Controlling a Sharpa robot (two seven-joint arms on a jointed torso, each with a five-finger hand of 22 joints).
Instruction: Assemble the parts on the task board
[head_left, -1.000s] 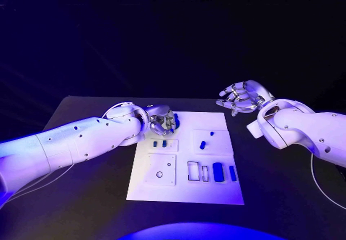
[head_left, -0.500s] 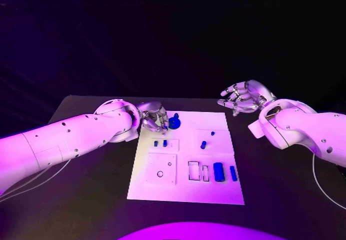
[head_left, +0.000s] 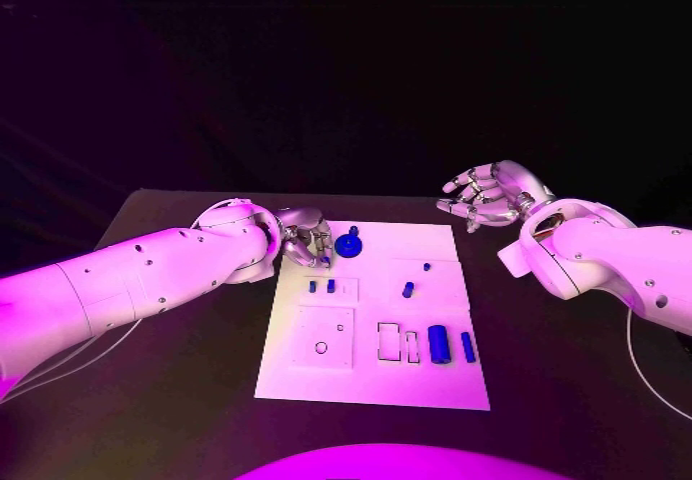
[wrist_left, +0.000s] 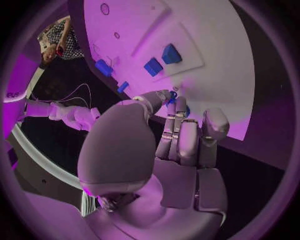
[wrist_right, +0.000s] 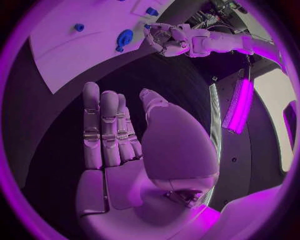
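The white task board (head_left: 372, 385) lies mid-table. A round blue part (head_left: 348, 245) stands near its far left corner, also seen as the blue part (wrist_right: 124, 39). My left hand (head_left: 306, 243) hovers just left of that part, a small gap between them, and holds a small blue peg; its fingers (wrist_left: 181, 135) lie close together, with a bit of blue showing past the fingertips. Two small blue pegs (head_left: 320, 286) stand in a raised block. Another short blue piece (head_left: 408, 290) sits further right. Two long blue pieces (head_left: 437, 343) lie near the right edge. My right hand (head_left: 490, 195) hangs open, raised beyond the board's far right corner.
Empty rectangular frames (head_left: 387, 340) sit beside the long pieces, and a square plate with a small ring (head_left: 320, 347) lies at the board's near left. Black table (head_left: 159, 400) surrounds the board. My right forearm (head_left: 606, 260) reaches over the table's right side.
My left hand has drawn back to the left off the round blue part, which now stands uncovered on the board. The right hand has barely moved.
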